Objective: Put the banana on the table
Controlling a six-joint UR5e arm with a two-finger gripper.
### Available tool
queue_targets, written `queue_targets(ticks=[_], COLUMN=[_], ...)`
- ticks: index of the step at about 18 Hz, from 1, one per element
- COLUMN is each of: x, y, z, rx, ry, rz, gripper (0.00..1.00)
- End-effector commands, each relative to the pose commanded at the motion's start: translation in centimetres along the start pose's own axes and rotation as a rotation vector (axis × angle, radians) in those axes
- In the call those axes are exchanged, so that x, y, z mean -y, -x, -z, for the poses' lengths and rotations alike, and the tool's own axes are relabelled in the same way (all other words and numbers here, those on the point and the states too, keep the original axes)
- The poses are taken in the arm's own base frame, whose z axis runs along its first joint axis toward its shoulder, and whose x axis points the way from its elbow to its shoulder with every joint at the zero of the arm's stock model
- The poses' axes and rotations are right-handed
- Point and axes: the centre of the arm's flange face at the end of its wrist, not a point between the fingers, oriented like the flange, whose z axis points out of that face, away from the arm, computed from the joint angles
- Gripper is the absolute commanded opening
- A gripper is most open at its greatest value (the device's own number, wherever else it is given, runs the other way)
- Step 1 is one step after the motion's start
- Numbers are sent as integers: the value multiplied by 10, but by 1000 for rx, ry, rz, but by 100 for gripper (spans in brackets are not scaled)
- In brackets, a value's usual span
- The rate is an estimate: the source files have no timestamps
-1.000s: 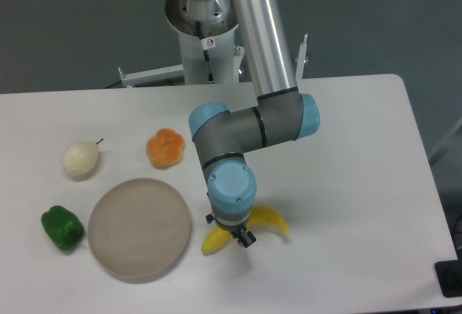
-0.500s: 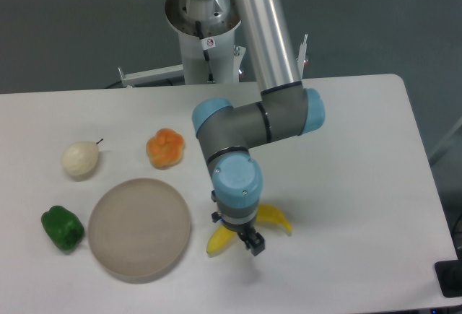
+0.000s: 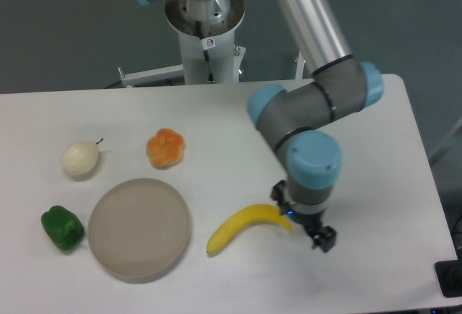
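The yellow banana [image 3: 242, 227] lies flat on the white table [image 3: 375, 148], just right of the beige plate. My gripper [image 3: 304, 221] hangs at the banana's right tip, its fingers pointing down below the blue wrist. Nothing is between the fingers. The fingertips show on either side of the wrist and stand wide apart.
A round beige plate [image 3: 139, 228] sits at the front left. An orange lumpy fruit [image 3: 166, 148] lies behind it. A cream pear-like fruit [image 3: 79, 159] and a green pepper [image 3: 61, 227] are at the far left. The arm's base [image 3: 204, 32] stands behind the table.
The gripper has let go of the banana and moved right, off its middle to its right tip. The banana now lies fully in view on the table.
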Motion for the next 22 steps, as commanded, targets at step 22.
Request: queue_targets(ticks=[22], x=[-109], y=[29], z=[-17], rx=[-19], ry=[9], rz=[-50], gripper=[100])
